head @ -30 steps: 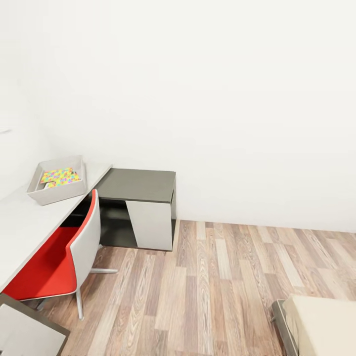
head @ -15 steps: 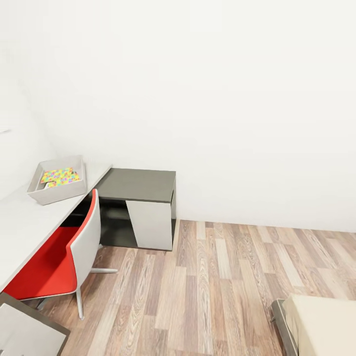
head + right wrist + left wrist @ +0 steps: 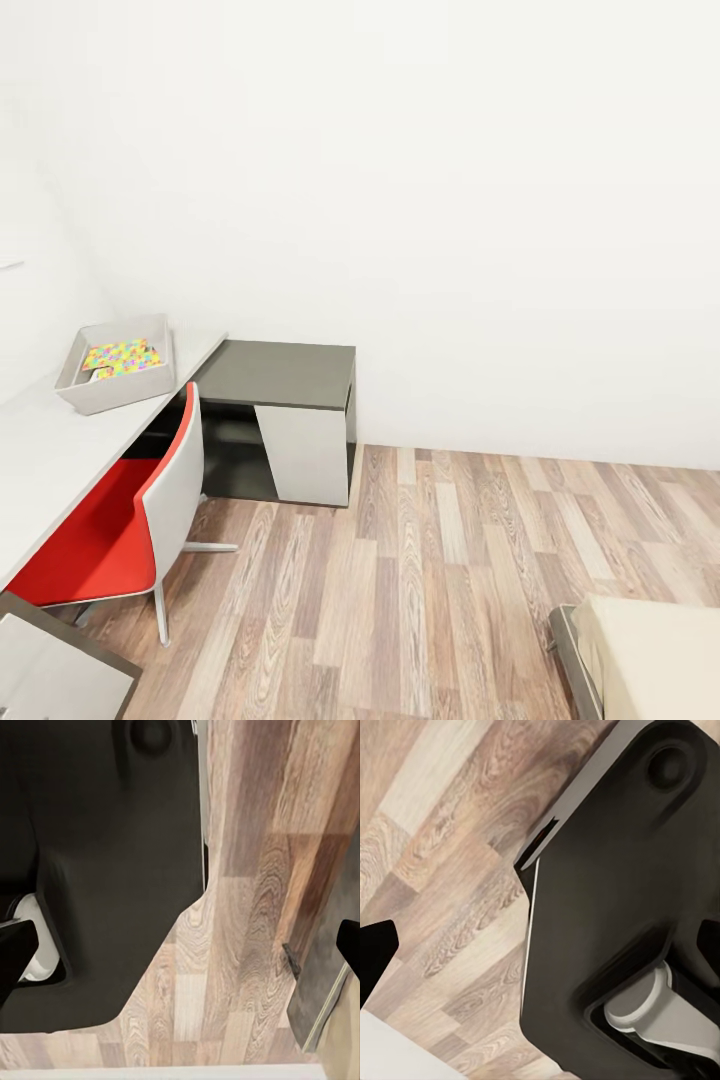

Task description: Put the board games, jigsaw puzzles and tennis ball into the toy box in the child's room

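In the head view the light grey toy box (image 3: 100,388) stands on the pale table (image 3: 50,450) at the left. A multicoloured jigsaw puzzle (image 3: 122,356) lies inside it. A corner of the bed (image 3: 660,655) with its beige mattress shows at the lower right. The board games and the tennis ball are out of view. My left gripper (image 3: 540,960) hangs open over the plank floor beside my dark base, with nothing between its fingers. My right gripper (image 3: 180,956) is open too and holds nothing.
A red and white chair (image 3: 130,520) is tucked under the pale desk top. The dark grey desk section (image 3: 285,372) with a white panel meets the white wall. A grey framed panel (image 3: 50,675) sits at the lower left. Wood-plank floor (image 3: 430,580) stretches between desk and bed.
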